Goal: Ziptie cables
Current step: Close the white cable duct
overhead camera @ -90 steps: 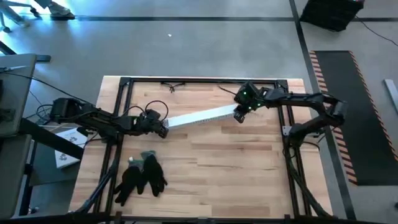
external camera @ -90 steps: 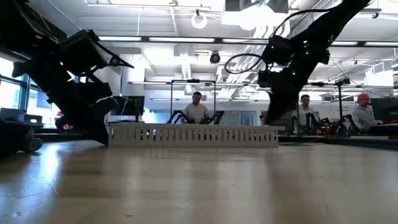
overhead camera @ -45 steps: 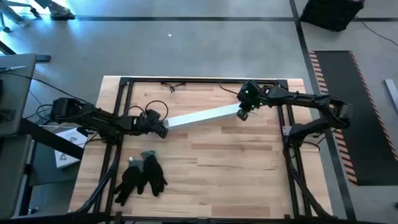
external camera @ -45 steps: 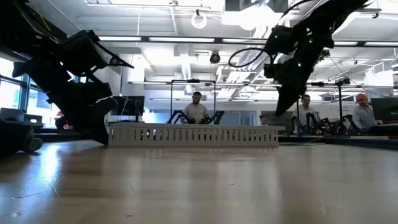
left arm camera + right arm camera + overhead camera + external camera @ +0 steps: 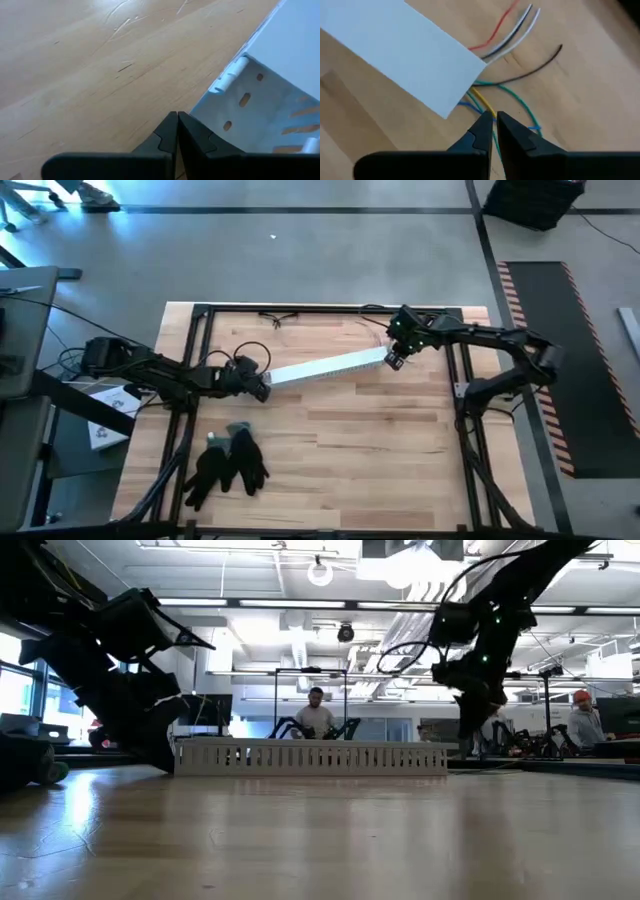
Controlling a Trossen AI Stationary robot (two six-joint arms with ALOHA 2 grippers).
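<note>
We see a long white channel (image 5: pixel 325 367) lying slantwise across the wooden table (image 5: pixel 380 450). Our left gripper (image 5: pixel 258 388) sits at the channel's left end, low on the table; in its wrist view the fingers (image 5: pixel 167 135) are pressed together, with nothing between them, just beside the channel's slotted wall (image 5: pixel 260 115). Our right gripper (image 5: pixel 396 362) hangs over the channel's right end. There the cables (image 5: pixel 512 70) spill out from under the channel onto the wood: red, black and white strands fan one way, green, yellow and blue another. The right fingers (image 5: pixel 482 132) stand nearly closed with a thin gap, right at the yellow and green strands; we cannot tell whether they pinch one. Black gloves (image 5: pixel 228 463) lie near the table's front left.
</note>
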